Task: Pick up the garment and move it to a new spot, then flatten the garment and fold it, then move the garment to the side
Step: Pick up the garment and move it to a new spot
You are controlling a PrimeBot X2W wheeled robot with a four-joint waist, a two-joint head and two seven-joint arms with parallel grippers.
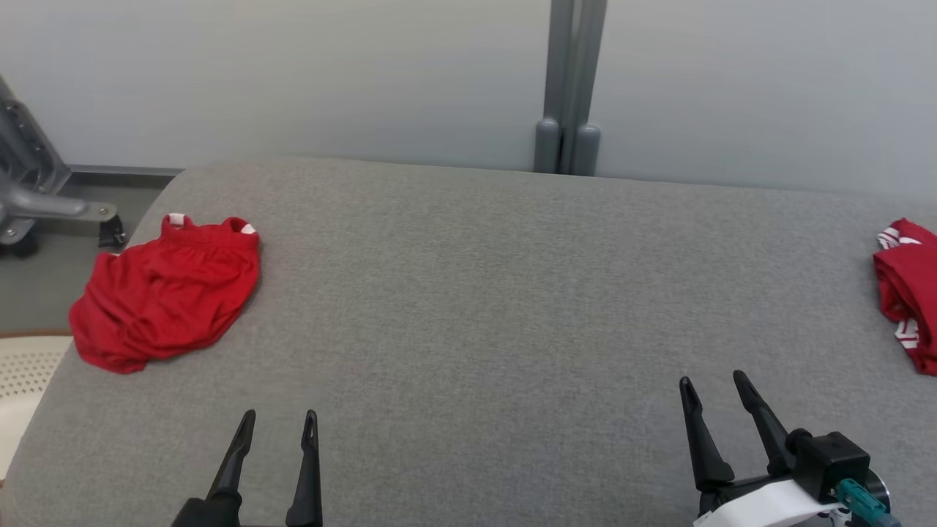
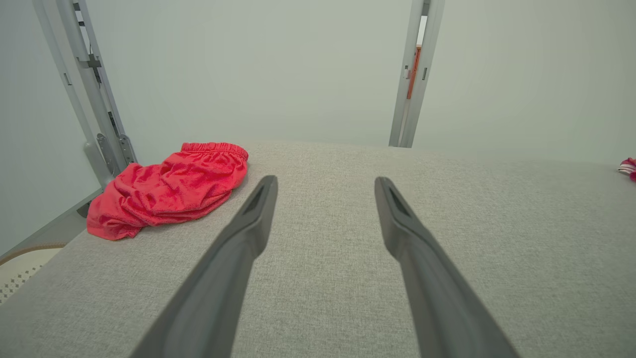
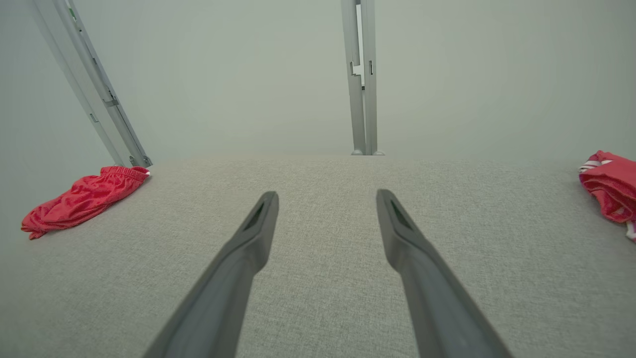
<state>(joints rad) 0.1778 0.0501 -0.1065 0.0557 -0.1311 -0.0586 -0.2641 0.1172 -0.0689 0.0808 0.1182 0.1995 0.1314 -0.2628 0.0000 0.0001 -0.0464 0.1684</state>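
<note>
A crumpled red garment (image 1: 167, 293) with an elastic waistband lies at the far left of the grey padded table (image 1: 483, 293); it also shows in the left wrist view (image 2: 169, 188) and the right wrist view (image 3: 82, 199). My left gripper (image 1: 280, 420) stands open near the table's front edge, well short of it and to its right, fingers empty (image 2: 325, 181). My right gripper (image 1: 713, 380) is open and empty at the lower right (image 3: 327, 196). A second red garment with white stripes (image 1: 910, 293) lies bunched at the table's right edge (image 3: 608, 185).
Grey upright posts (image 1: 571, 88) stand behind the table against the pale wall. A grey metal frame on castors (image 1: 36, 197) sits on the floor at the far left. A cream perforated basket (image 1: 22, 380) shows off the table's left edge.
</note>
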